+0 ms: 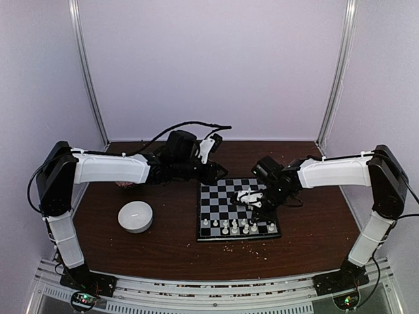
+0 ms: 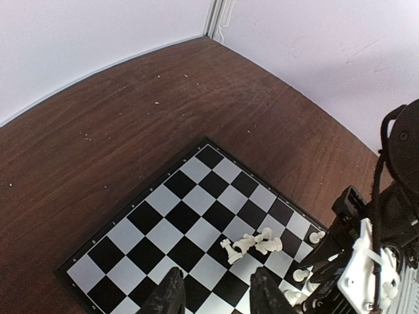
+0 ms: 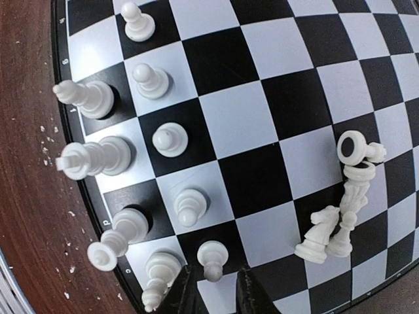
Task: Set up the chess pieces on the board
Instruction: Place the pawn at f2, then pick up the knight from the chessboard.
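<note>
Hovering near the 6 o'clock edge of the board (image 1: 216, 196), the right gripper (image 3: 213, 291) straddles an upright pawn (image 3: 211, 261); I cannot tell whether it grips. A slanted retreat could topple the pawn onto its neighbours. The toppled pieces (image 3: 340, 216) lie midboard, long axes roughly 12-to-6 in the wrist view. The left gripper (image 2: 216, 294) hangs parted and empty.
</note>
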Tool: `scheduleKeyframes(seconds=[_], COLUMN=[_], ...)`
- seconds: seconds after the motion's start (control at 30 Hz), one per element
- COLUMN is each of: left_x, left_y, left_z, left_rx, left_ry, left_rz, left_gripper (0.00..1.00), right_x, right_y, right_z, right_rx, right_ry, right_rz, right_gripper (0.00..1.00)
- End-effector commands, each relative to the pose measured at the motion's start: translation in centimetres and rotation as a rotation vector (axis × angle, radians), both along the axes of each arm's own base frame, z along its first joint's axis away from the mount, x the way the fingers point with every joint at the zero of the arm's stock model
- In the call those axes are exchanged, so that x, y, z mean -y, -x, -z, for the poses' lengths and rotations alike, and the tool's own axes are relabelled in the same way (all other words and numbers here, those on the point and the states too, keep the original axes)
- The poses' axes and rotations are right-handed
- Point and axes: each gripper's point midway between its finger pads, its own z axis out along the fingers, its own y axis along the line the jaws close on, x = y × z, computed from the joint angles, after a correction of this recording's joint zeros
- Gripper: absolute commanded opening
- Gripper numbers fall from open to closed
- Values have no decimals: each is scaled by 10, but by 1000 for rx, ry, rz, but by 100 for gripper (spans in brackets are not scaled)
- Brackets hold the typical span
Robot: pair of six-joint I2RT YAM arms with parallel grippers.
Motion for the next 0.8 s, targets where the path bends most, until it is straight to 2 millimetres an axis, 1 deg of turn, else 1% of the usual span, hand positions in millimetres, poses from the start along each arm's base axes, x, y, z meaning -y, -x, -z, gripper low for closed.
scheduleKeyframes(seconds=[0.0,0.17,0.23,0.3,0.33,0.53,0.77], left_x=[6,6,6,6,7,4,-3], left_y=[-3,-3,-4,-4,-4,-3,0], left_z=[-7,-6,-4,-1,0,4,7], left_rx=[17,17,13,6,3,-12,-14], left_ry=[24,8,2,-1,-2,3,-5], left_rz=[12,14,14,15,16,1,-14], left_gripper=[35,35,35,35,35,35,35], right_x=[0,14,20,27,28,21,12], right_y=[-16,-35,-45,-53,-54,-56,-46], right_z=[-46,-88,-96,-90,-84,-59,-25], right_rx=[94,101,92,84,77,18,-52], right_ry=[-68,-185,-227,-205,-186,-146,-74], right_rz=[38,124,173,205,205,207,181], right_gripper=[24,25,26,26,26,26,24])
